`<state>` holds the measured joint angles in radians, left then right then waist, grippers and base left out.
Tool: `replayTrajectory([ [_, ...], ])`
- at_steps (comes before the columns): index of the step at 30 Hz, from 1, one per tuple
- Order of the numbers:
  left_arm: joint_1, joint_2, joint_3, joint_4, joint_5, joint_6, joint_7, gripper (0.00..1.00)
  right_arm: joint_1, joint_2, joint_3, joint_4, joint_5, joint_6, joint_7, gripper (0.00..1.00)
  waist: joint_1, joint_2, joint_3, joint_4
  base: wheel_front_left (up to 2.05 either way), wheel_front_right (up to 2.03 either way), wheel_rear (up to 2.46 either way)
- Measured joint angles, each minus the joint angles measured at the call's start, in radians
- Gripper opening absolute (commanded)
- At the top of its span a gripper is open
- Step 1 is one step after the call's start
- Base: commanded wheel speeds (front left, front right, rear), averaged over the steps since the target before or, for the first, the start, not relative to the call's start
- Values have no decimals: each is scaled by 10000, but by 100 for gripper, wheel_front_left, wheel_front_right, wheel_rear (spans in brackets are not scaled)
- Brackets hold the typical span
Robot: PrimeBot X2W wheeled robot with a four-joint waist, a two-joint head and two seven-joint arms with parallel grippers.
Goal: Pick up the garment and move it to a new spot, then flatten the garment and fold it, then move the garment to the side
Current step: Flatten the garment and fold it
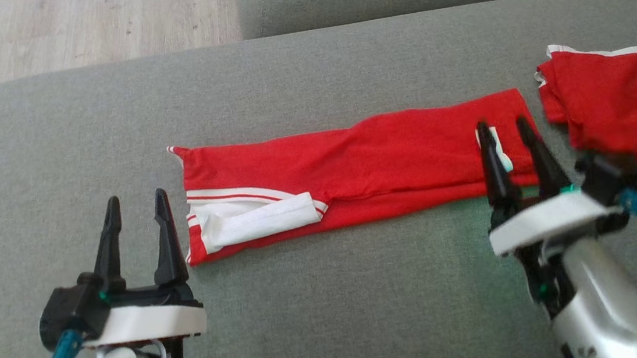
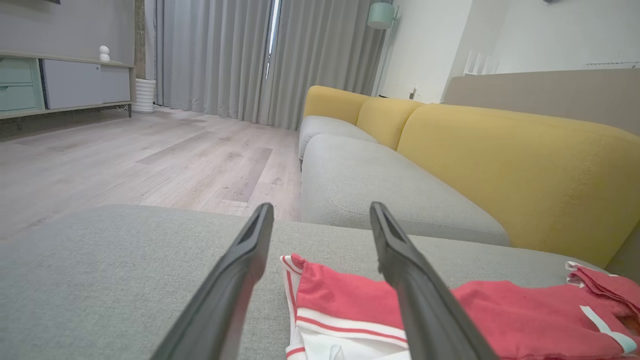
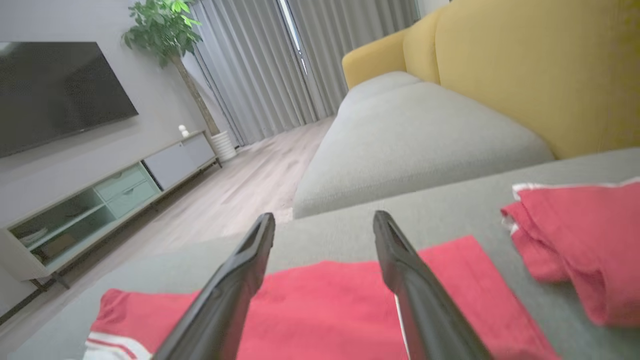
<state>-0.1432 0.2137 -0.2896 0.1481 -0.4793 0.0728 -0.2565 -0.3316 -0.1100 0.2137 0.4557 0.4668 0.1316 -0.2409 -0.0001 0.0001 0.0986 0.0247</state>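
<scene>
Left gripper and right gripper both open, empty, at garment ends; pinching only the top layer likely unfolds it, and red pile sits near.

The long garment is bright red, with white bands and thin red stripes at its left end. The smaller folded garment is the same red, edged in white. The sofa seat is plain grey and its backrest mustard yellow. The floor shows pale wood grain; the curtains are grey.
</scene>
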Motion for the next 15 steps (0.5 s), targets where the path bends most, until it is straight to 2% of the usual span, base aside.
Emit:
replayTrajectory([
  [3,70,-378,385,104,414,-384,0,100,544,330,-412,-54,-472,0,-44,100,0,0,51,17,0,0,0],
  [8,52,-786,953,314,922,-986,0,100,451,405,-924,-286,-1191,0,-50,100,1,0,282,69,0,0,0],
  [15,-178,-1221,1183,779,1331,-1463,-2,100,-222,454,-2447,957,-2330,0,1179,100,3,0,726,262,0,0,0],
])
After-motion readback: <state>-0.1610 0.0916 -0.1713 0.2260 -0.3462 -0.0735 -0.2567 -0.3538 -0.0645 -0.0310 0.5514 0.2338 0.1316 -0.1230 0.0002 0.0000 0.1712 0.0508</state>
